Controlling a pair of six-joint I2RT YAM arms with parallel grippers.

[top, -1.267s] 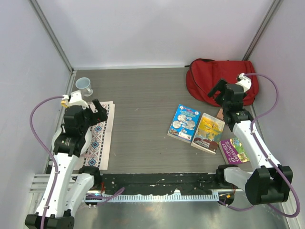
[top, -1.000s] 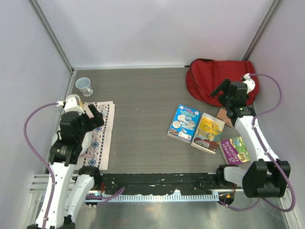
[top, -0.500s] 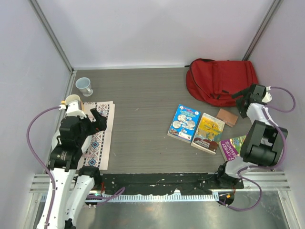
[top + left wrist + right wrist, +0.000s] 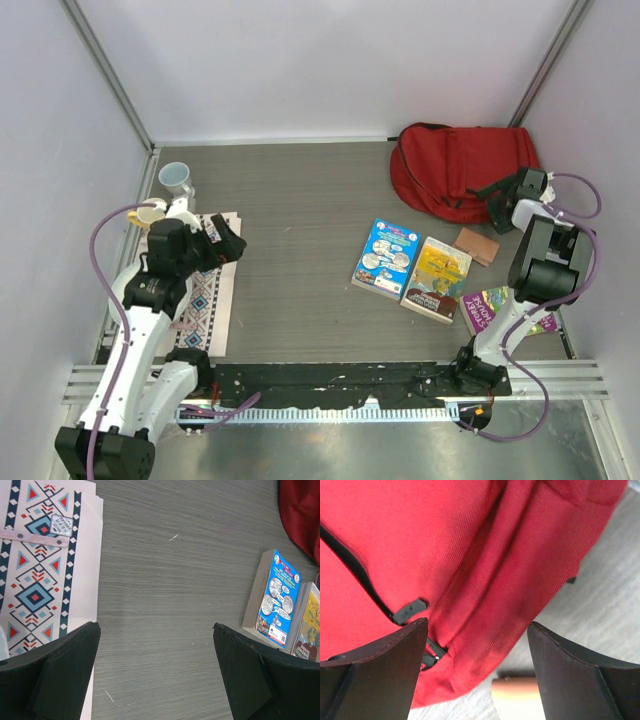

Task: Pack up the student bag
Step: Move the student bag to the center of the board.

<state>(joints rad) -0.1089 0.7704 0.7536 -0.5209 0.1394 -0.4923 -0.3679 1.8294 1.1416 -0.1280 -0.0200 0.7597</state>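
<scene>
Bag [image 4: 452,170]: probably soft, limp, light; right claw [image 4: 477,635] spread above it, empty; pinch a fabric fold.

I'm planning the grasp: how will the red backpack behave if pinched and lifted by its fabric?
The student bag will probably be floppy: its fabric lies in soft folds. Lifted by one pinch, it would likely sag and drag rather than rise whole. The black strap may give the right gripper a firmer hold.
</scene>
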